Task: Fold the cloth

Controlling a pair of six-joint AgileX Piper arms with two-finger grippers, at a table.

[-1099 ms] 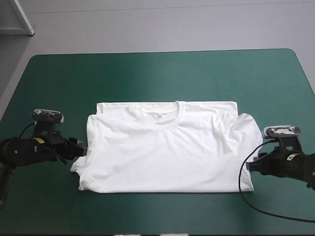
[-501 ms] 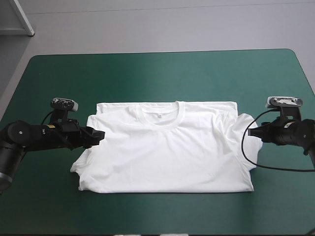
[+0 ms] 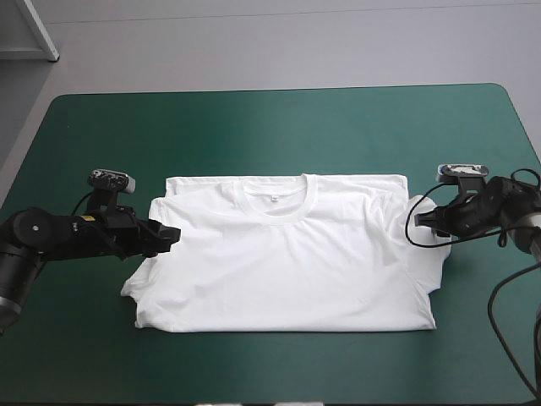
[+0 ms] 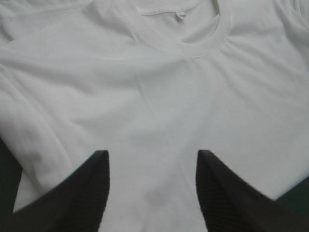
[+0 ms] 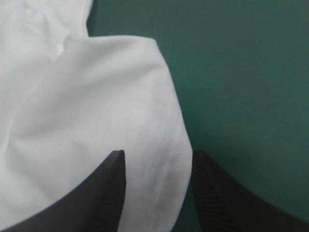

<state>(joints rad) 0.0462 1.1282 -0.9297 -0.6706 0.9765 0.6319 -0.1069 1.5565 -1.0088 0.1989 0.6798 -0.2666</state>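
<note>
T-shirt [image 3: 287, 254] lies flat mid-surface [image 3: 270, 127], collar toward the far edge; left hand [image 3: 172, 234] has moved up from the lower corner to the sleeve, spread open and empty, right hand [image 3: 420, 217] likewise released, astride the opposite sleeve's edge, so sleeve grasps look next.

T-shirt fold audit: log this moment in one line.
T-shirt: folded in half | left gripper: open, over its left edge | right gripper: open, at its right sleeve

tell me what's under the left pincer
The T-shirt, its white cloth filling the gap of the open left pincer. The cover beneath it there is hidden.
</note>
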